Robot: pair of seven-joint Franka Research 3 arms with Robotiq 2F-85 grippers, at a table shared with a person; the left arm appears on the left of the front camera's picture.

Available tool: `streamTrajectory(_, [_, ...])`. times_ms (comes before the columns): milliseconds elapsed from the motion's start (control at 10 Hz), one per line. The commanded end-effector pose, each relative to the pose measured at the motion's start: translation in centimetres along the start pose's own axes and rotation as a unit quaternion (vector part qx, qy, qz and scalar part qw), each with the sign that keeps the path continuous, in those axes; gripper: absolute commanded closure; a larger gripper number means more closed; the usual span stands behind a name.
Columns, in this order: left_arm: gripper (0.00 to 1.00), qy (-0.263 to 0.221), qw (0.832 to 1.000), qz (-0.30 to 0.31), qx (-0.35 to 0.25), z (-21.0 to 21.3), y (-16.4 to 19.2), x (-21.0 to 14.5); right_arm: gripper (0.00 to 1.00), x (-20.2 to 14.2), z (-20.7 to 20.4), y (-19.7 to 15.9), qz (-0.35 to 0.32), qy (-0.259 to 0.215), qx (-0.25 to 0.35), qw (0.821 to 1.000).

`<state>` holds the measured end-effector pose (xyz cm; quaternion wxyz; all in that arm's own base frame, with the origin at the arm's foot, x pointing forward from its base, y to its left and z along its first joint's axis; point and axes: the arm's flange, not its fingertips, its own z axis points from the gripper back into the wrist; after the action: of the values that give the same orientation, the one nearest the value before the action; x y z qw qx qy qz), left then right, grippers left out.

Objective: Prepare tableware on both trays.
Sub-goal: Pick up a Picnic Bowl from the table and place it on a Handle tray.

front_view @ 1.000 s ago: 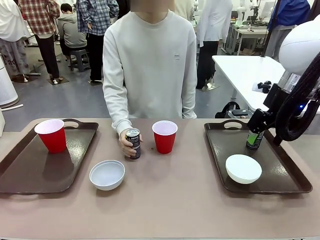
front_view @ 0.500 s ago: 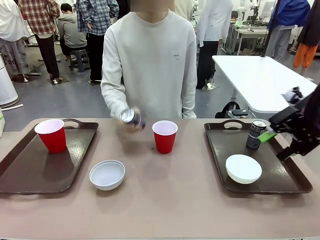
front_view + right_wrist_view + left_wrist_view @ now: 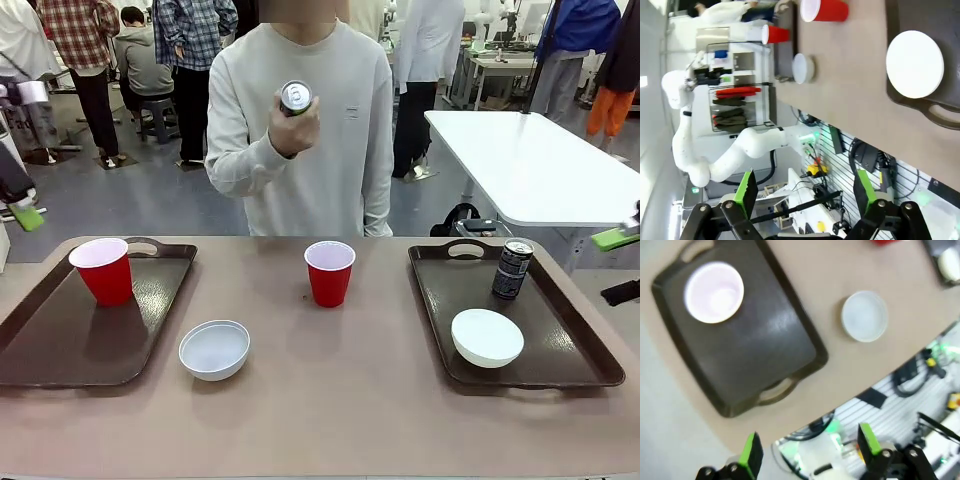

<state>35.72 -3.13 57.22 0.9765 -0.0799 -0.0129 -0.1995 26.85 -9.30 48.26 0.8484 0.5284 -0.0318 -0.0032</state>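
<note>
Our left gripper point(image 3: 808, 445) gaped, empty. The left tray point(image 3: 60, 340) held a red cup point(image 3: 103, 270) in its far left corner. An empty bowl point(image 3: 214, 349) and a second cup point(image 3: 329, 272) sat on the table point(image 3: 350, 420). A hand point(image 3: 290, 125) held one can point(image 3: 294, 97). The right tray point(image 3: 440, 300) held another can point(image 3: 512, 268) and a second bowl point(image 3: 487, 337). Our right gripper point(image 3: 805, 186) gaped too.

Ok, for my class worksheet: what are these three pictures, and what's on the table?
A two-armed robot shares a table with a person. The front picture looks across it from the robot's side; the other two come from cameras on the wrists, looking past each gripper. The left gripper and right gripper are open and empty. The left tray holds a cup; the right tray holds a can and a bowl. A second cup and a second bowl stand on the table between them. The person's hand holds a second can at chest height.
</note>
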Motion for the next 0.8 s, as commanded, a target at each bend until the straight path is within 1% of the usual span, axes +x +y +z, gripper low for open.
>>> streamTrajectory(0, [0.00, 0.028, 0.999, 0.006, 0.039, -1.8, -0.8, 2.4, 0.00, -3.2, -0.1, -2.0, 0.022, -0.001, 0.029, 0.999])
streamTrajectory(100, [0.00, 0.034, 0.999, 0.000, 0.041, -2.7, -1.8, 3.3, 0.00, -3.8, 1.0, -2.8, 0.022, 0.005, 0.037, 0.999])
streamTrajectory(200, [0.00, 0.031, 0.999, 0.001, 0.039, -3.6, -3.1, 4.1, 0.00, -4.1, 1.7, -3.9, -0.001, 0.004, 0.036, 0.999])
streamTrajectory(300, [0.00, 0.021, 0.999, -0.001, 0.036, -4.1, -4.1, 4.8, 0.00, -3.9, 1.8, -4.7, -0.028, 0.011, 0.029, 0.999])
streamTrajectory(400, [0.00, 0.008, 0.999, -0.006, 0.035, -4.3, -5.0, 5.1, 0.00, -3.7, 1.8, -5.1, -0.036, 0.017, 0.024, 0.999])
streamTrajectory(600, [0.00, -0.020, 0.999, -0.009, 0.032, -4.3, -6.0, 5.1, 0.00, -2.8, 1.0, -5.1, -0.027, 0.041, 0.009, 0.999])
streamTrajectory(700, [0.00, -0.040, 0.999, -0.017, 0.008, -3.4, -6.1, 3.3, 0.00, -3.3, 2.5, -4.9, -0.040, 0.013, 0.027, 0.999])
